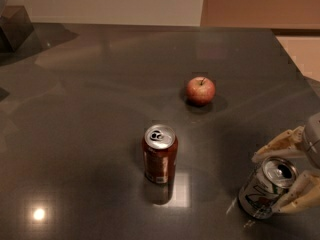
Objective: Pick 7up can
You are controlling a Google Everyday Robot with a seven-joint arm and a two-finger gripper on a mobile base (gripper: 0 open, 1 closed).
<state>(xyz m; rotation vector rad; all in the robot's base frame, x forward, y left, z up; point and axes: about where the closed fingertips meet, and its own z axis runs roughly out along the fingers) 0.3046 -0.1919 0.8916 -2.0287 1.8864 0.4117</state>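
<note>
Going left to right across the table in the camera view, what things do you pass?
Red-brown can → apple → 7up can, with the gripper at the right edge, one finger on either side of it.

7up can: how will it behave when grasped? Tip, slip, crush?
The 7up can looks opened on top, so it is probably light and thin-walled and may dent under a hard squeeze. It stands upright, but a one-sided touch could tip it. Its glossy wall may slip. The gripper straddles it, fingers either side.
</note>
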